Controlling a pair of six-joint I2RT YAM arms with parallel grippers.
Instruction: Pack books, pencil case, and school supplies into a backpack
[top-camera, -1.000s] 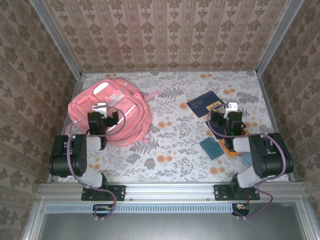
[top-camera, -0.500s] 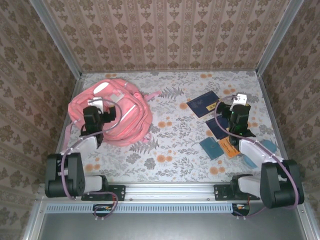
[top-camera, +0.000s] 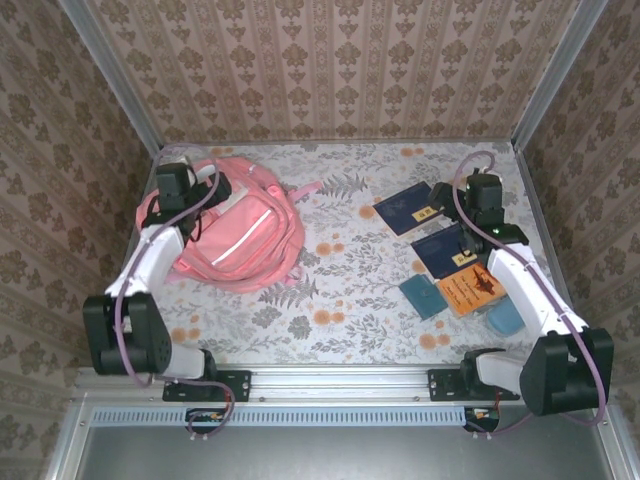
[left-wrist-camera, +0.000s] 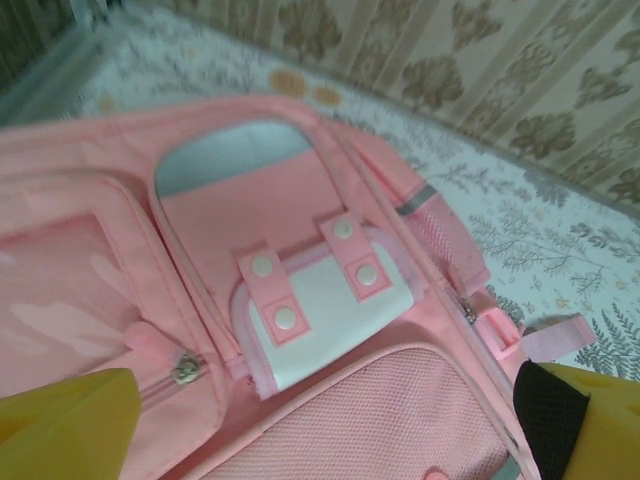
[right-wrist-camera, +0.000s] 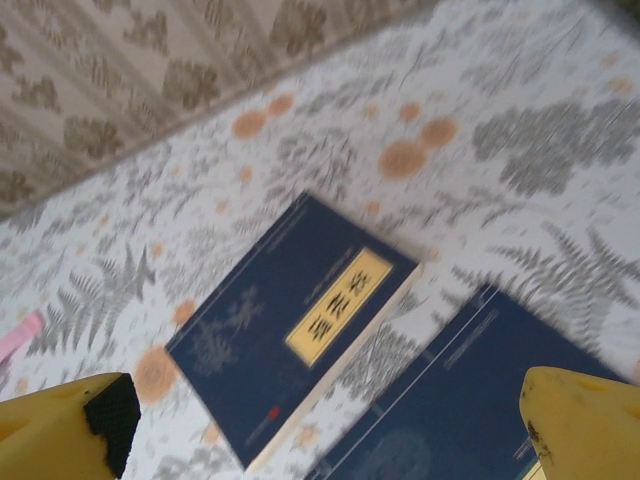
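My left claw (left-wrist-camera: 320, 415) hangs, jaws apart, over the backpack (top-camera: 250, 235) at its far end. My right claw (right-wrist-camera: 330, 425), also spread, hovers above the navy books (right-wrist-camera: 300, 320) on the right.

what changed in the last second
Both arms rose: left gripper higher over the backpack, right gripper up beside the far navy book, uncovering the nearer navy book and orange book. Both open, nothing taken. Backpack and books unmoved.
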